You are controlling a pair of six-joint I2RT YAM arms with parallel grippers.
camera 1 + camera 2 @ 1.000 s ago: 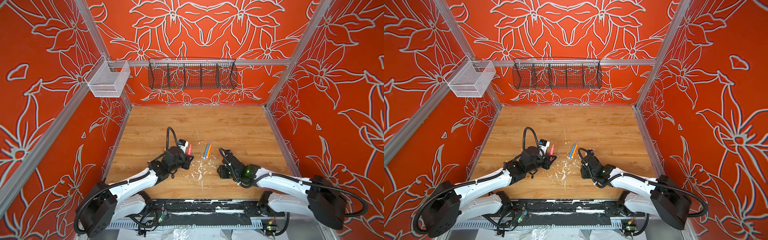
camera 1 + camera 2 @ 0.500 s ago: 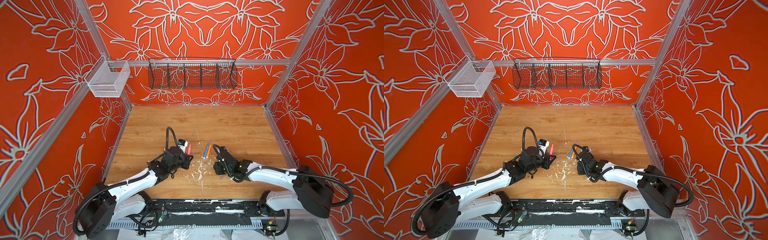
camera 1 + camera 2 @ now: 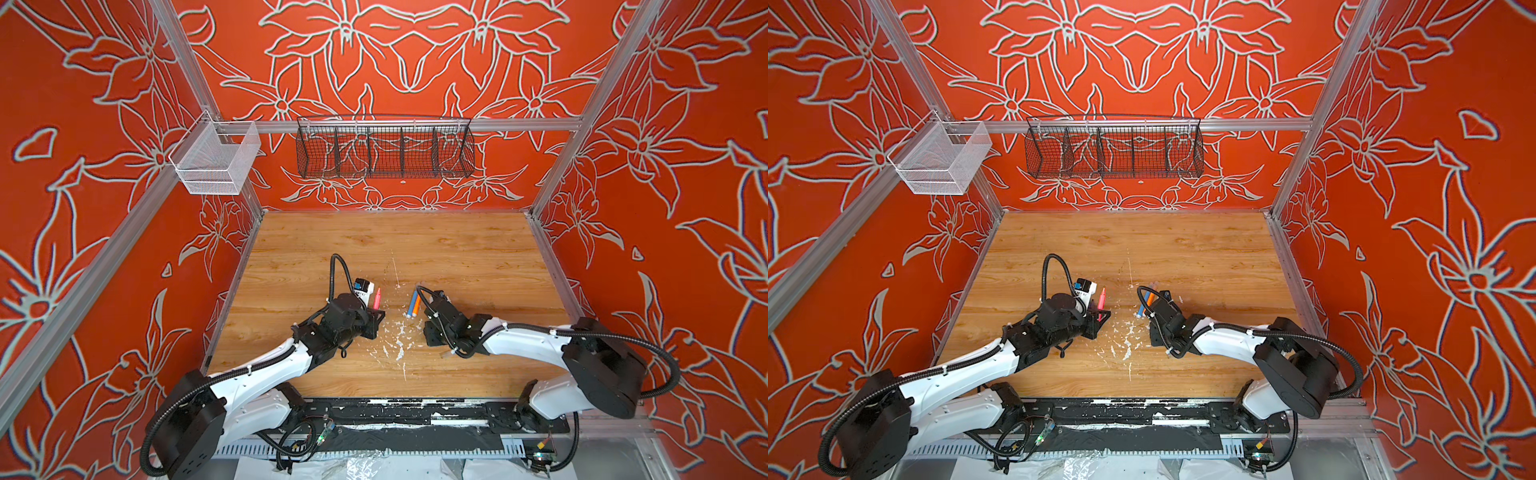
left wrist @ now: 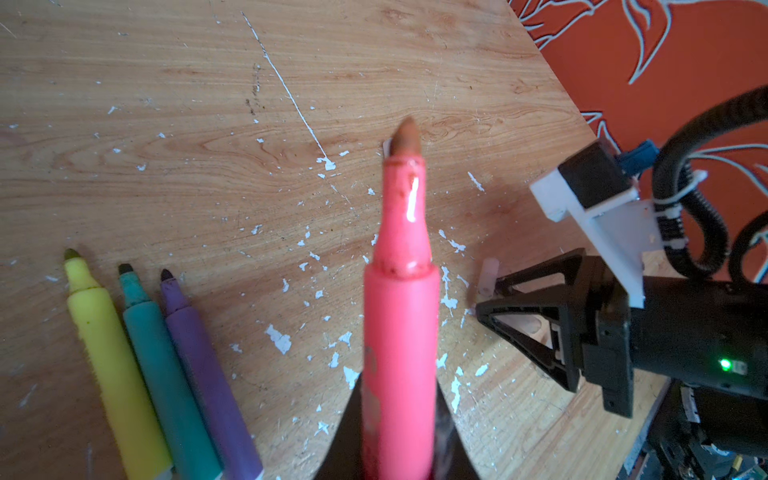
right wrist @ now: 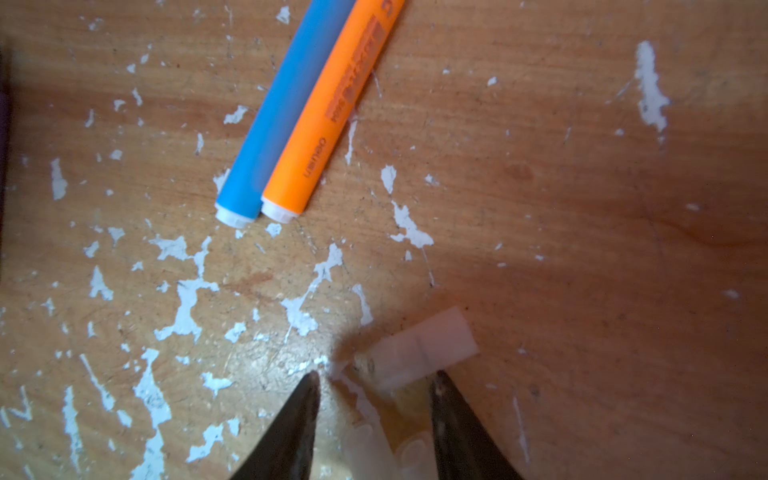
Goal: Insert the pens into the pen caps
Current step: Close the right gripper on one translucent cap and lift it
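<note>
The pink pen (image 4: 401, 316), likely light, stiff and slick, is being clamped by its barrel in the left gripper (image 4: 399, 419) above the table (image 4: 166, 124). Its long axis is running straight out from the jaws, felt tip leading. The right gripper (image 5: 374, 374) is hovering, fingers apart, around a translucent pen cap (image 5: 419, 347), probably best pinched across its sides.

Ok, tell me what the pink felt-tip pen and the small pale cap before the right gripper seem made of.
The pink felt-tip pen: glossy plastic, given the bright glint on its neck. The small pale cap: likely frosted plastic, milky and matt.
</note>
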